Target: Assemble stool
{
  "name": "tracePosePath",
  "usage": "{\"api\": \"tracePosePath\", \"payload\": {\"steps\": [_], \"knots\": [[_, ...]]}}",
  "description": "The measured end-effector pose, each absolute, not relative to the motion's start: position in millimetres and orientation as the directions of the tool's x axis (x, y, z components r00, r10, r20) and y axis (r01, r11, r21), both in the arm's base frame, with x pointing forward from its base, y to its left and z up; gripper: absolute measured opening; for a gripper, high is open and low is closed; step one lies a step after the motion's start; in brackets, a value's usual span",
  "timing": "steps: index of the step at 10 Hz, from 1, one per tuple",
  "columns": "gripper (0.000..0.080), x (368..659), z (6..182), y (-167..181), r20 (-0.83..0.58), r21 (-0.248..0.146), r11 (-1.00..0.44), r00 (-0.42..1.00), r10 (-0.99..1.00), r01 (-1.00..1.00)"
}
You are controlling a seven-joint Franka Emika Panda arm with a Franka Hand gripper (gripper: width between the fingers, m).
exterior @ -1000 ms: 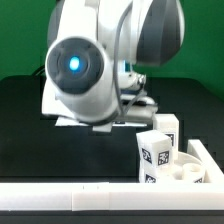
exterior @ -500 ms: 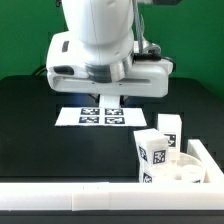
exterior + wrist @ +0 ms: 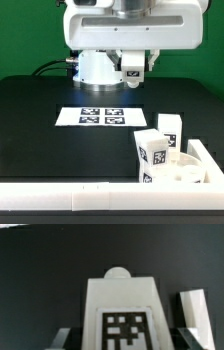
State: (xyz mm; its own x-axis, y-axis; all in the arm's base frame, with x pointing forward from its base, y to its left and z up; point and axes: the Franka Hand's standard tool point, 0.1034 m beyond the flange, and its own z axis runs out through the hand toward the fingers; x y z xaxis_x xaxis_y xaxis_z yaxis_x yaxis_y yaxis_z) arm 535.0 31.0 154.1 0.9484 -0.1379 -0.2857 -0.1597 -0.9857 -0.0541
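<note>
Both views show the gripper (image 3: 122,339) pinching a tagged stool leg (image 3: 122,308) between its fingers, above the black table (image 3: 50,274). The exterior view shows the seat (image 3: 180,172) with two upright legs (image 3: 160,145) at the table's corner, near the marker board (image 3: 98,116).

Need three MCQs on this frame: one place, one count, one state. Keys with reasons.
1. The marker board lies:
A) on the black table, toward the exterior view's left of the stool seat
B) on the seat
C) in the jaws

2. Tags on the marker board:
A) two
B) four
C) six

3. The jaws are:
A) open and empty
B) closed on a stool leg
C) closed on the seat

Key:
1. A, it lies flat mid-table.
2. B, four tags show.
3. B, the wrist view shows the tagged leg between the jaws.
</note>
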Motion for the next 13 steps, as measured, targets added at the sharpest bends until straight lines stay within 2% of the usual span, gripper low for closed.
{"api": "tracePosePath", "payload": {"steps": [2,4,5,8,9,11,12,13], "knots": [[0.0320,537,156.6,35,-0.194,-0.062,-0.986,0.971,-0.141,-0.156],[0.0320,576,175.5,63,-0.027,-0.078,-0.982,0.985,-0.171,-0.172],[0.0320,587,180.9,69,0.034,-0.083,-0.984,0.986,-0.161,-0.158],[0.0320,595,179.0,72,0.242,-0.103,-0.985,0.956,-0.163,-0.142],[0.0320,598,177.1,83,0.291,-0.115,-0.979,0.937,-0.193,-0.166],[0.0320,614,169.4,119,0.332,-0.117,-0.983,0.928,-0.170,-0.138],[0.0320,624,161.5,123,0.334,-0.109,-0.986,0.930,-0.153,-0.124],[0.0320,624,161.7,122,0.333,-0.111,-0.985,0.929,-0.159,-0.129]]}}
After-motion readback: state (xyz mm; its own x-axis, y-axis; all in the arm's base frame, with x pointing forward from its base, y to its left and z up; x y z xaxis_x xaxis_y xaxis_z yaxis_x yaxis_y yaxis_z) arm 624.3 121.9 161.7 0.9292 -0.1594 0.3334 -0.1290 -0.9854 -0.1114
